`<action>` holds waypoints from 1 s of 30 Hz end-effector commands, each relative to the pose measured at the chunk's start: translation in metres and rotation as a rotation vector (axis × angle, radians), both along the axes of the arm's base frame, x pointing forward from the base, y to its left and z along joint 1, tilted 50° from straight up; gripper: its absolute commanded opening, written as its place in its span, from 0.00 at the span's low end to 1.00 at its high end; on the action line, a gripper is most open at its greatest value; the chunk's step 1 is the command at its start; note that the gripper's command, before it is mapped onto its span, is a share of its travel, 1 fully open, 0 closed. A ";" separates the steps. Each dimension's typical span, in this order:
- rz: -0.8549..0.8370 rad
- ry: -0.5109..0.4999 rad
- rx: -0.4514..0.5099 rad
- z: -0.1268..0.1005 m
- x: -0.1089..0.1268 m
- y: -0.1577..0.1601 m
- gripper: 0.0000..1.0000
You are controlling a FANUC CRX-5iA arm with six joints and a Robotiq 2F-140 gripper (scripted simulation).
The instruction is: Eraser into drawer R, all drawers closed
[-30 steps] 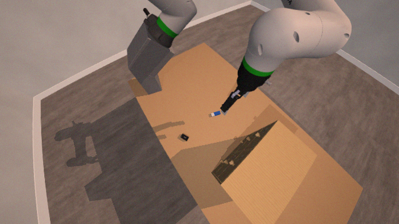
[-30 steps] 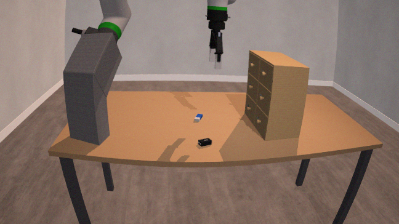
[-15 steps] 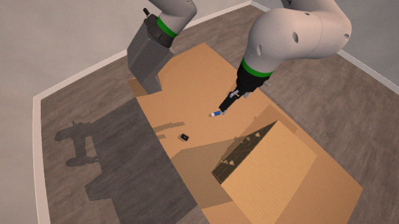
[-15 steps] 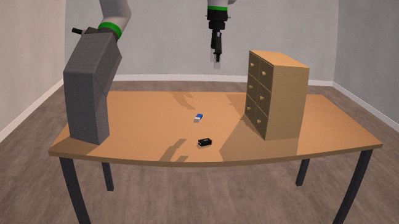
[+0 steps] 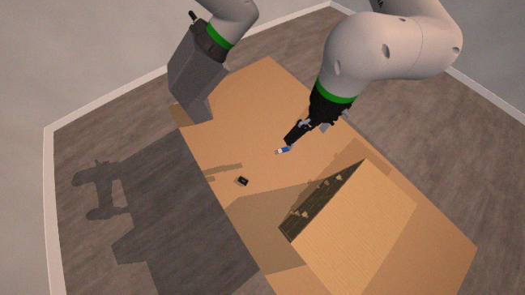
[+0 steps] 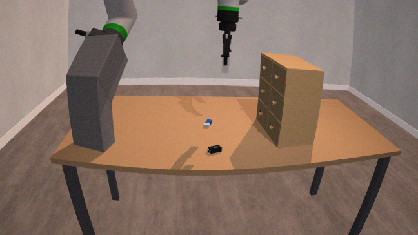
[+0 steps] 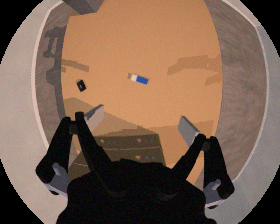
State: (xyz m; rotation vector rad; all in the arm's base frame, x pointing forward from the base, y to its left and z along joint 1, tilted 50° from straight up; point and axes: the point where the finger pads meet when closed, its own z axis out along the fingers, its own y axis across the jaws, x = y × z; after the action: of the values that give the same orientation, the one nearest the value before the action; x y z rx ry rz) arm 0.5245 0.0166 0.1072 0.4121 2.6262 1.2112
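The eraser, blue and white, lies flat near the middle of the table. The small wooden chest stands upright on the right, with two columns of drawers whose dark front faces the eraser. All its drawers look pushed in. I cannot read the marks on the drawers. My gripper is open and empty. It hangs high above the table, between the eraser and the chest, pointing down.
A small black box lies near the table's front edge, in front of the eraser. The arm's large grey base block stands at the table's left end.
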 end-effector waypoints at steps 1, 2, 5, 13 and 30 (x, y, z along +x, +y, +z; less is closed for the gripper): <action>-0.029 0.032 0.013 -0.001 0.000 -0.002 1.00; -0.039 0.044 0.018 -0.002 0.000 -0.003 1.00; -0.073 0.081 0.035 -0.004 0.000 -0.005 1.00; -0.175 0.195 0.085 -0.010 0.001 -0.011 1.00; -0.414 0.459 0.202 -0.023 0.001 -0.025 1.00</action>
State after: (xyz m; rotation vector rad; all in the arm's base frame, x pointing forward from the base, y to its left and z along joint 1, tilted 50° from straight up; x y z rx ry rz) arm 0.5254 -0.0037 0.0876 1.1718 2.5916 1.3465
